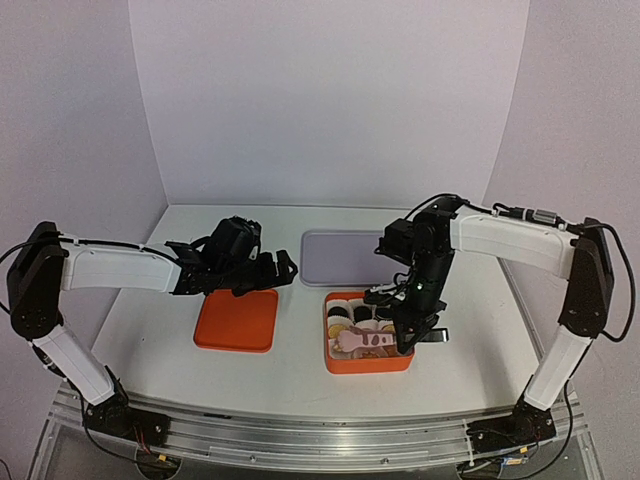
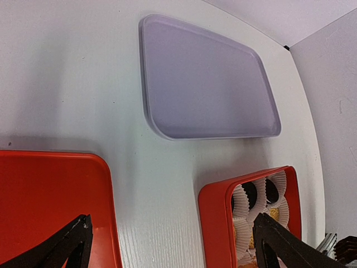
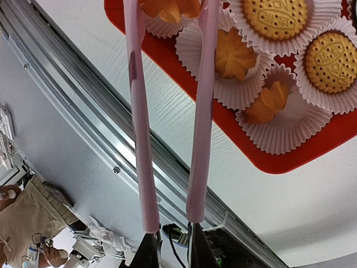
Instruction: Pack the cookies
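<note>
My left arm (image 1: 110, 268) and right arm (image 1: 510, 240) are twins, each with smooth white shells on the long links, black housings at every joint and thin black cables looping along them. At the desk's near edge they end in black bases (image 1: 120, 415) with what may be coloured wiring, too small to tell. The left gripper (image 1: 285, 270) has matte black fingers (image 2: 67, 248) that taper to points, and the right gripper (image 3: 170, 245) has dark tips like them.

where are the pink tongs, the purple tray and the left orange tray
pink tongs (image 3: 138, 139), right wrist view, midway along one arm
purple tray (image 2: 209, 84), left wrist view, middle of its floor
left orange tray (image 1: 236, 320), top view, bare floor
</note>
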Available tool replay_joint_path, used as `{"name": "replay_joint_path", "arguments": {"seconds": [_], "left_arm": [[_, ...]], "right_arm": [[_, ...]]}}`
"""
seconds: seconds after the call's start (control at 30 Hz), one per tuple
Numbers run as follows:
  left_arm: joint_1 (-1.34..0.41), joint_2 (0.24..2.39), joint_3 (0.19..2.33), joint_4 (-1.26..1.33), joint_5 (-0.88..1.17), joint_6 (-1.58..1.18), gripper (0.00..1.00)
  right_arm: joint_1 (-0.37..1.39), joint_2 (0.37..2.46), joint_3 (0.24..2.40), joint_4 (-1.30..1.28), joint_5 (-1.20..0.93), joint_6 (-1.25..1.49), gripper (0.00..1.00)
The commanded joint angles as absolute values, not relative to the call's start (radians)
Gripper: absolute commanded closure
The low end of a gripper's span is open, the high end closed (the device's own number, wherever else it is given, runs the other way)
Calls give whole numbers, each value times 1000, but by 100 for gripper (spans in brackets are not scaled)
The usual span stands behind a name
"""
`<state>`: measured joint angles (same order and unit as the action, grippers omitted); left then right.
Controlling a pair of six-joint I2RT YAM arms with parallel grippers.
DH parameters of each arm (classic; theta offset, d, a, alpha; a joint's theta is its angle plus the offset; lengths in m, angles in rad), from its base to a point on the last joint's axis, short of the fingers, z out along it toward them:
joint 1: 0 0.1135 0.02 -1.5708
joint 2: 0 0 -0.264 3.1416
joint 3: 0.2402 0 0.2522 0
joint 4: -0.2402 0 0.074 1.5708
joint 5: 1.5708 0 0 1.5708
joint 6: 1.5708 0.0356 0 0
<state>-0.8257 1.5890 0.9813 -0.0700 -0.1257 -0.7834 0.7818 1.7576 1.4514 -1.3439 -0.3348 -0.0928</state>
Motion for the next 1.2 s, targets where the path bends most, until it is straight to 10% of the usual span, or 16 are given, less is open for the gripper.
{"name": "replay_joint_path", "arguments": {"seconds": [0.0, 1.17], "left_arm": [[-824, 1574, 1006, -57, -130, -778, 0], [-824, 1559, 990, -52, -137, -789, 0]], "right_arm": [[789, 1779, 1487, -1377, -322, -87, 87], [789, 1765, 1497, -1320, -323, -35, 72]]}}
